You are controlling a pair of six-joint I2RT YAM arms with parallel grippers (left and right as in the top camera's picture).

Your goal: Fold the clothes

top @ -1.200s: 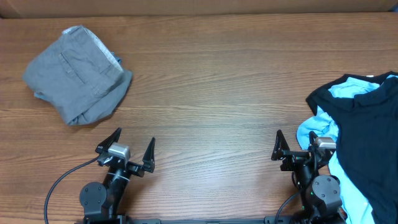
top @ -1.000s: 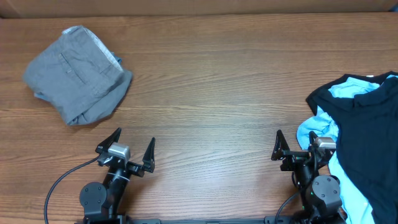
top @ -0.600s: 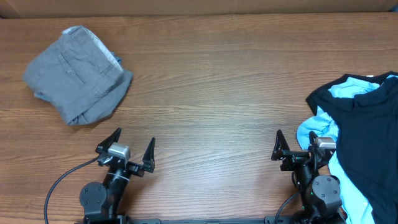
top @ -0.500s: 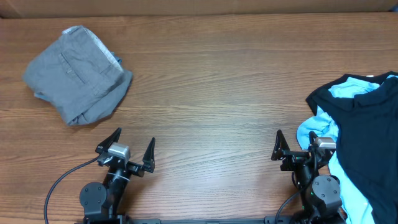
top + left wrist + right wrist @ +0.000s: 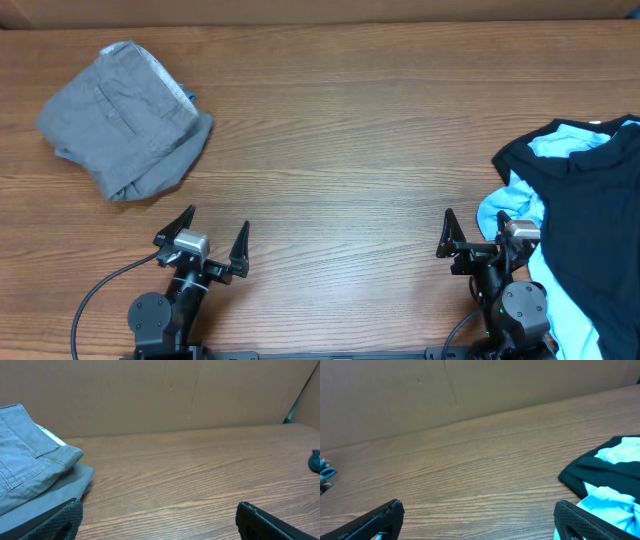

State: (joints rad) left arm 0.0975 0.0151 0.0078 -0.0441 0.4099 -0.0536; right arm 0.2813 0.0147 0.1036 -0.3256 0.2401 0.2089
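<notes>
Folded grey trousers (image 5: 125,118) lie at the far left of the wooden table; they also show in the left wrist view (image 5: 30,467). A black T-shirt (image 5: 590,215) lies crumpled at the right edge over a light blue T-shirt (image 5: 508,208); both show in the right wrist view, black (image 5: 600,472) and blue (image 5: 610,505). No logo is visible. My left gripper (image 5: 213,237) (image 5: 157,517) is open and empty near the front edge. My right gripper (image 5: 478,232) (image 5: 477,517) is open and empty, its right finger beside the blue cloth.
The wooden table (image 5: 340,140) stretches between the two piles. A brown cardboard wall (image 5: 150,390) stands behind the far edge. A black cable (image 5: 100,290) loops by the left arm's base.
</notes>
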